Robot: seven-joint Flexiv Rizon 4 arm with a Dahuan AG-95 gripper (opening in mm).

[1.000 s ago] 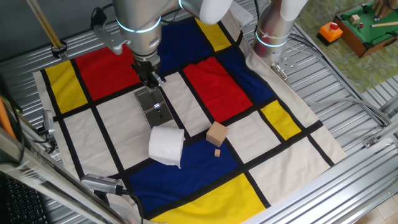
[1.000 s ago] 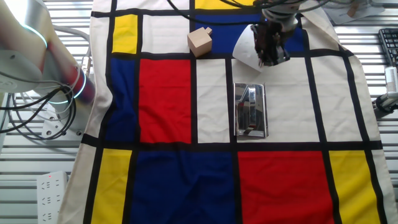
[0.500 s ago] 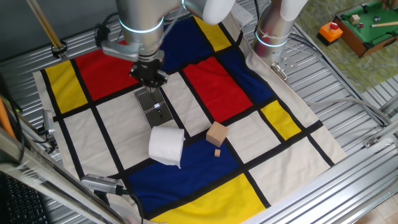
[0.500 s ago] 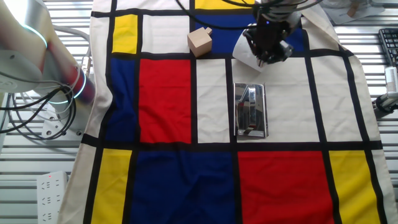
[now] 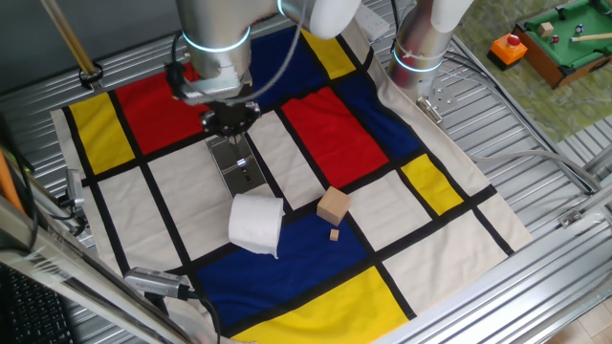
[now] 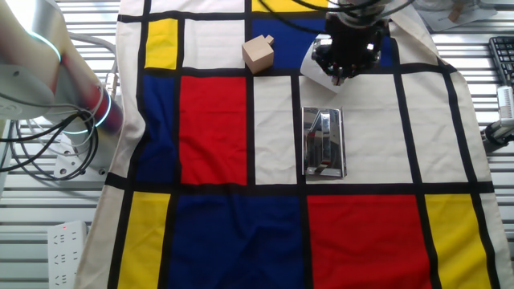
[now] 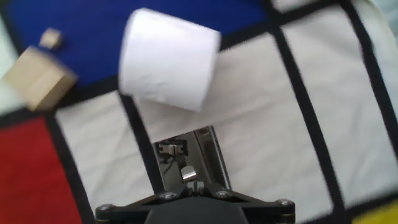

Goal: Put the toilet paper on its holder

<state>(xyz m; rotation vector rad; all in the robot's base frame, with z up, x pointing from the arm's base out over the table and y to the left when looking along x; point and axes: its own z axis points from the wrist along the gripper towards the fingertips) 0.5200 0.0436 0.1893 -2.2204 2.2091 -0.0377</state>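
Observation:
The toilet paper [image 5: 256,224] is a white roll lying on its side on the cloth, at the edge of a blue patch; in the hand view [image 7: 168,59] it lies ahead of the fingers. The holder [image 5: 237,164] is a shiny silver plate lying flat on a white patch, between the roll and my gripper. My gripper [image 5: 229,119] hangs well above the holder's far end, jaws shut together and empty. In the hand view the gripper [image 7: 198,185] sits over the holder [image 7: 189,155]. In the other fixed view the gripper [image 6: 344,68] partly hides the roll [image 6: 313,60].
A tan wooden cube [image 5: 333,205] stands right of the roll with a small wooden bit [image 5: 335,234] beside it. The patterned cloth [image 5: 335,134] covers the slatted table. A second robot base [image 5: 421,48] stands at the far edge.
The hand has turned about its wrist while staying above the holder's far end. The roll, cube and holder have not moved.

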